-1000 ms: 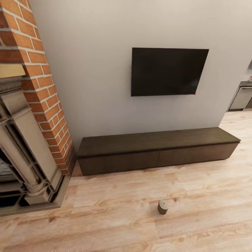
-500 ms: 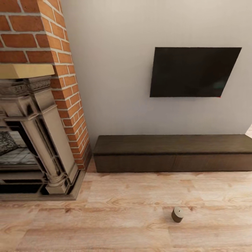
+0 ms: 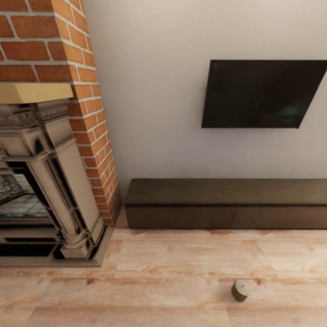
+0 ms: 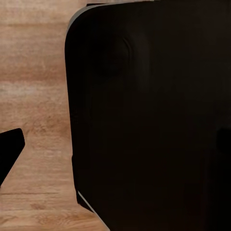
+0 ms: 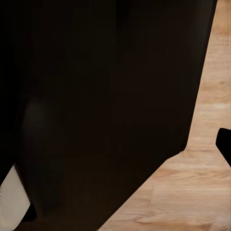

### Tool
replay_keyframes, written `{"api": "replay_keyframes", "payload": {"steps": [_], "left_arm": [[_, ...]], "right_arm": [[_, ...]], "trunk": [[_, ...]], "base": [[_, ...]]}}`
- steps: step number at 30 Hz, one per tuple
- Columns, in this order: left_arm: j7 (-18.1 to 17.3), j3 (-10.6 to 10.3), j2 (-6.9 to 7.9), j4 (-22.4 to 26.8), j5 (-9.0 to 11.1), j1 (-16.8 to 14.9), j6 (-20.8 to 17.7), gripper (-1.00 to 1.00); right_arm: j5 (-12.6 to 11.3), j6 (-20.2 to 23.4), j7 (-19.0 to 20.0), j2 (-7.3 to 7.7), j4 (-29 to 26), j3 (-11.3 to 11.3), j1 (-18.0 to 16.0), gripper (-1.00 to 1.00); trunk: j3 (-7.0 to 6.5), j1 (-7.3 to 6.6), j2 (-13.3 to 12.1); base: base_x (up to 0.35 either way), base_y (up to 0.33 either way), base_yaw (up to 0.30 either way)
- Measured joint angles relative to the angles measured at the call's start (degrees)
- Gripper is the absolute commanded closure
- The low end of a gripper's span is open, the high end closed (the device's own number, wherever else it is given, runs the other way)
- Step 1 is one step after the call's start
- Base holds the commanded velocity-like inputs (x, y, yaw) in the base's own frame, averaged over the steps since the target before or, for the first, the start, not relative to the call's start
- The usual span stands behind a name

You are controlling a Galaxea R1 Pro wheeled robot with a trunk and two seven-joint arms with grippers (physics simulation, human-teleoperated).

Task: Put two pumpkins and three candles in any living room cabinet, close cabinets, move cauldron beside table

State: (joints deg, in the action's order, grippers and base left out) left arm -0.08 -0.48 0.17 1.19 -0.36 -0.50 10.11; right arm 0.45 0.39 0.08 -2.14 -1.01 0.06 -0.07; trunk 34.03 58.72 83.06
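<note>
One candle (image 3: 240, 290), a stubby grey-brown cylinder, stands upright on the wooden floor in the head view, some way in front of the cabinet (image 3: 227, 193). The long low dark-brown cabinet stands against the wall under the TV, and its drawer fronts sit flush and shut. A dark fingertip (image 4: 8, 151) pokes in at the edge of the left wrist view, and another fingertip (image 5: 225, 144) shows in the right wrist view. Both are over bare floor beside the robot's dark body. The pumpkins, the cauldron and the table are out of view.
A brick chimney (image 3: 54, 50) with a stone fireplace surround (image 3: 50, 181) fills the left side, and its base juts onto the floor. A black TV (image 3: 263, 93) hangs on the grey wall. Light wood floor (image 3: 159, 281) stretches in front.
The head camera has swung left and come closer. The fireplace now takes more of the picture, and the cabinet and candle sit further right. Nothing in the room has moved.
</note>
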Motion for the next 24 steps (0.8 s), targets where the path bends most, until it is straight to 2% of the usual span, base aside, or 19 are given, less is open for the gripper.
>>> {"api": "replay_keyframes", "payload": {"steps": [10,24], "left_arm": [[0.0,0.0,0.0,0.0,0.0,0.0,0.3,-1.0],[0.0,0.0,0.05,0.0,0.0,0.0,0.4,-1.0]], "right_arm": [[-0.5,0.0,0.0,-0.05,0.0,-0.3,0.0,-1.0],[-0.5,0.0,0.0,-0.06,0.0,-0.4,0.0,-1.0]], "trunk": [[0.0,0.0,0.0],[0.0,0.02,0.0]], "base": [[0.204,-0.039,0.0],[0.022,-0.002,0.0]]}}
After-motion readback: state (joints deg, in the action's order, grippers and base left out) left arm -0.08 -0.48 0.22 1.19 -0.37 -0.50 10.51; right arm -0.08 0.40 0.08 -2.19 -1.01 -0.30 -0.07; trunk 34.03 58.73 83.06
